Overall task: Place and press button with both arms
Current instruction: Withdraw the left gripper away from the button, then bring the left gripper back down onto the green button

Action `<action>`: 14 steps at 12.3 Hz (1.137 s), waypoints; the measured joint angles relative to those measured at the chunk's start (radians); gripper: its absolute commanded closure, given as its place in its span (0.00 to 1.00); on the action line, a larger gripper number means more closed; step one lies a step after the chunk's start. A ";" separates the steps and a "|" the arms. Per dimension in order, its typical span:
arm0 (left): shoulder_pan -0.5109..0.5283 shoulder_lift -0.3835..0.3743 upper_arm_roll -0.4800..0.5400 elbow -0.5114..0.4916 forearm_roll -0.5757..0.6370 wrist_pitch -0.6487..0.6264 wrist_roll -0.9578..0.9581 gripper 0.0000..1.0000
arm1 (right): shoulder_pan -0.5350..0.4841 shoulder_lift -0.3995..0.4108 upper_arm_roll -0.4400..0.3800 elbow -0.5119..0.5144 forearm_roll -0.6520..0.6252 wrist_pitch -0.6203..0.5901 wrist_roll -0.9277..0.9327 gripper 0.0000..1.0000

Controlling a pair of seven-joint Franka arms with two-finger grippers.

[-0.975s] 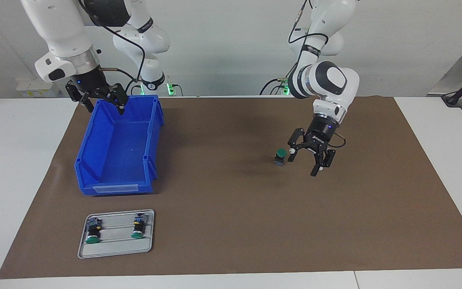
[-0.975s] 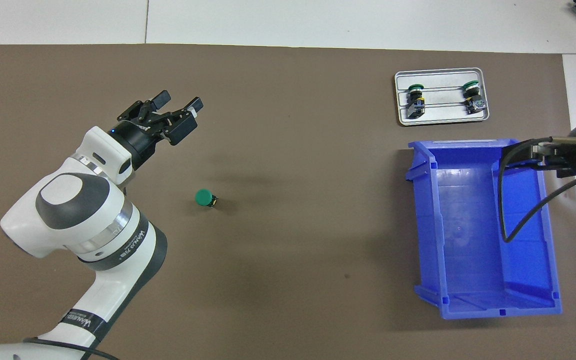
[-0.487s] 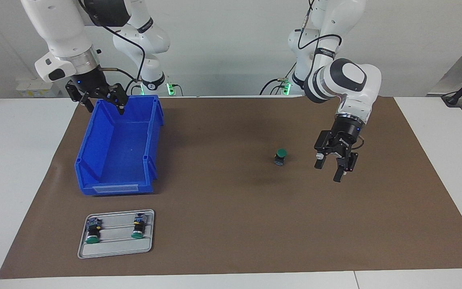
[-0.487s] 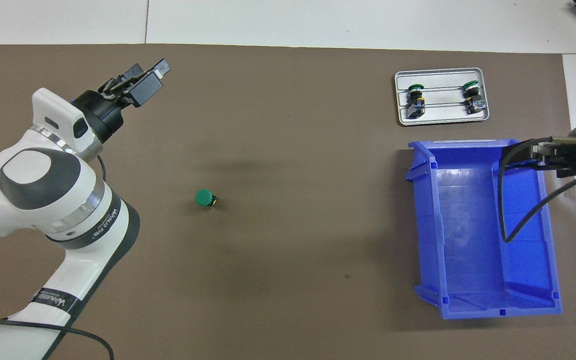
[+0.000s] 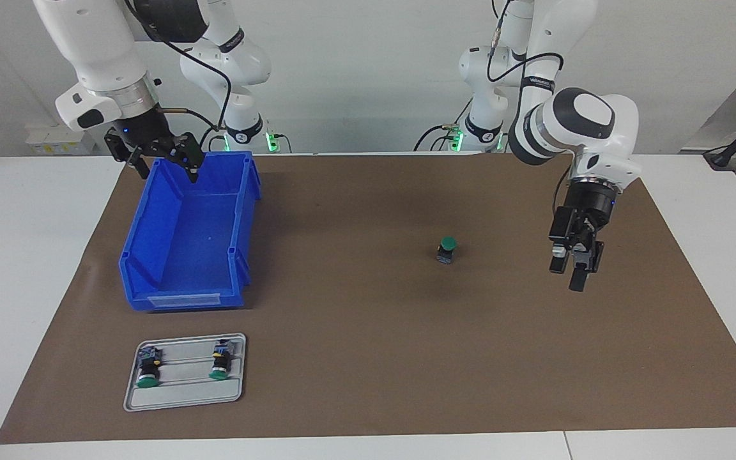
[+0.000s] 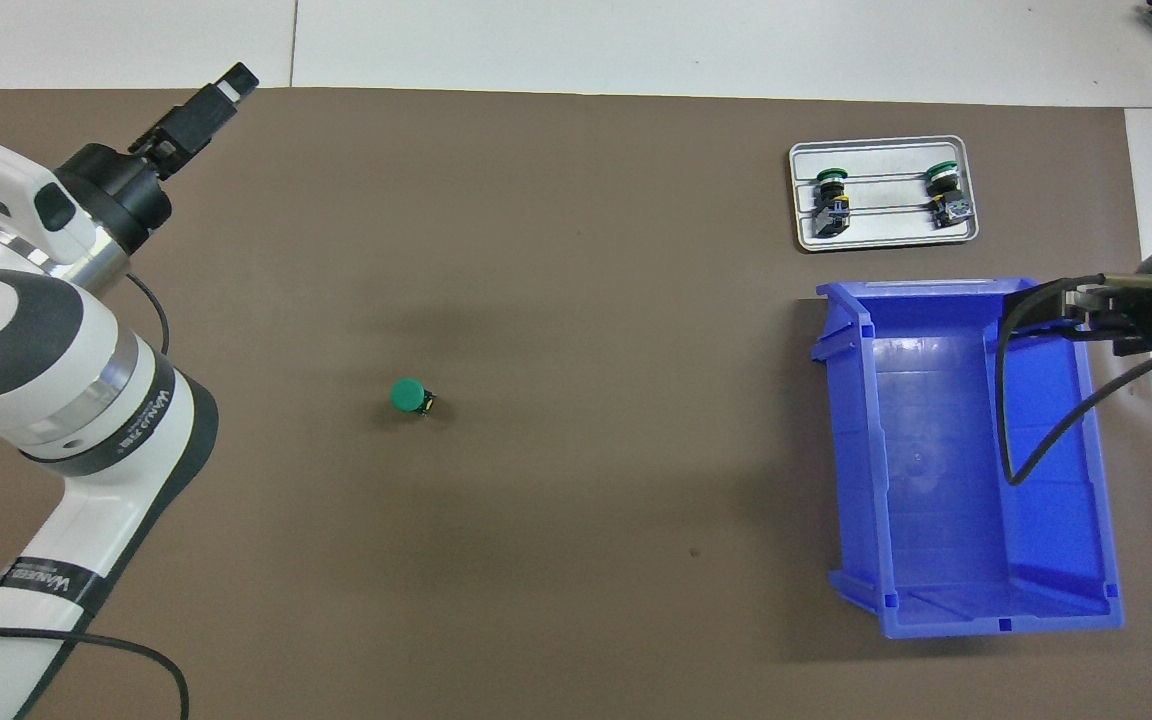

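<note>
Before you, the right gripper [image 5: 165, 167] hangs over the tray's end of the blue bin [image 5: 189, 243], its fingers spread apart and empty, at the right arm's end of the brown mat [image 5: 368, 358]. Farther from the robots than the bin, the grey tray [image 5: 184, 399] holds two green-capped switches [image 5: 146, 369] lying side by side.

Mid-table, the button [image 5: 446, 248] stands upright on the mat with its green cap up, toward the left arm's end and well apart from bin and tray; nothing touches it.

Toward the left arm's end, your left gripper [image 5: 570, 273] is raised over bare mat, well clear of the button and pointing out nearly level. It is seen edge-on from overhead, but the facing view shows its fingers apart; nothing shows between them.
</note>
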 measured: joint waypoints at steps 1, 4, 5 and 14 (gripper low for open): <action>0.028 0.000 0.001 0.011 0.042 -0.039 -0.067 0.17 | 0.000 0.000 0.000 0.000 0.000 0.000 0.000 0.00; 0.117 0.001 0.004 0.053 0.208 -0.178 -0.268 0.17 | 0.000 0.000 0.000 0.000 0.000 0.000 0.000 0.00; 0.143 0.003 0.004 0.070 0.268 -0.219 -0.331 0.17 | 0.000 0.000 0.000 0.000 0.000 0.000 0.000 0.00; 0.166 0.015 -0.005 0.178 0.691 -0.447 -0.606 0.17 | 0.000 0.000 0.000 0.000 0.000 0.000 0.000 0.00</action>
